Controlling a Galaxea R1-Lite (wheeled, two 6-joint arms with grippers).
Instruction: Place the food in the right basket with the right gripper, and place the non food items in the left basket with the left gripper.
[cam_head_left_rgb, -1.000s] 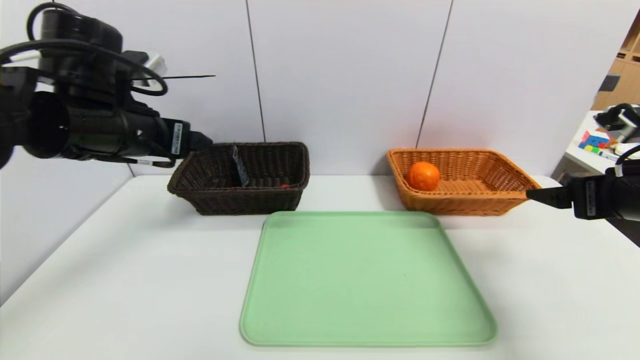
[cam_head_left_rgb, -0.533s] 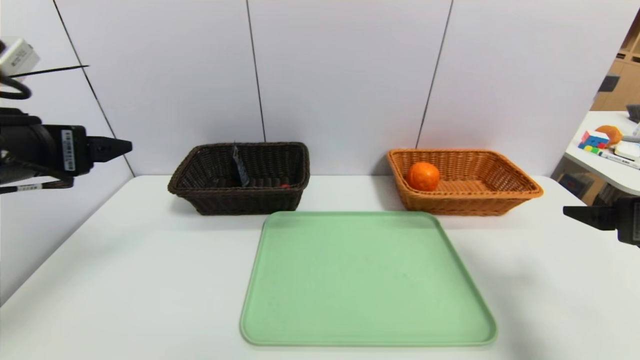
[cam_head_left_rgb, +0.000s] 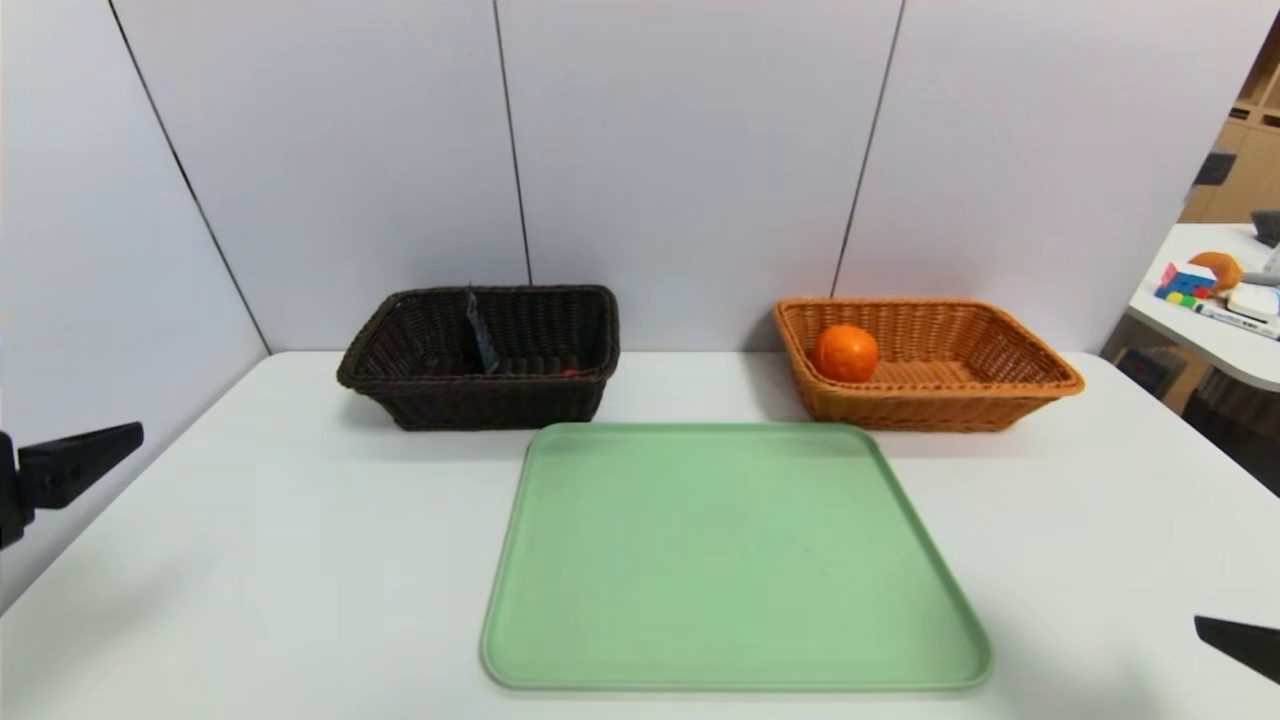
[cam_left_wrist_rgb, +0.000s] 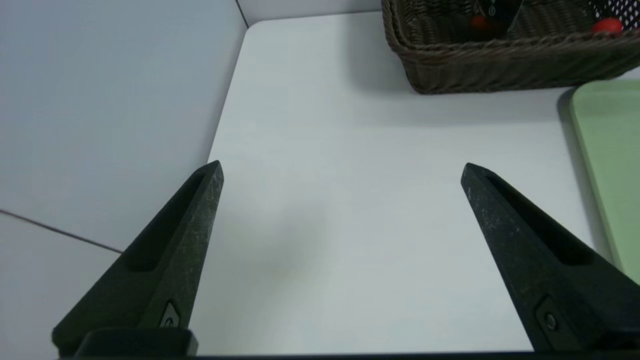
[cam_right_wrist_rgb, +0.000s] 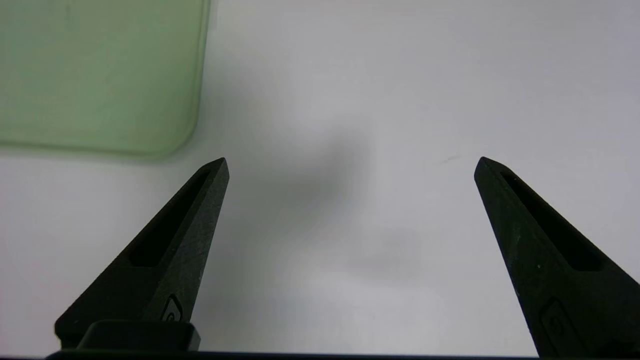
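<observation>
Both pincers, left (cam_left_wrist_rgb: 342, 162) and right (cam_right_wrist_rgb: 354, 158), have pulled outward from the 2 baskets (cam_head_left_rgb: 500, 405), spread wide.

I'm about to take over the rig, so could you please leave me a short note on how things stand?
Left gripper: open, holding nothing, over the table's left side.
Right gripper: open, holding nothing, by the tray's near right corner.
Orange fruit: in the right basket.
Dark packet and small red item: in the left basket.
Done: green tray is bare.
Left: apparently nothing.
</observation>
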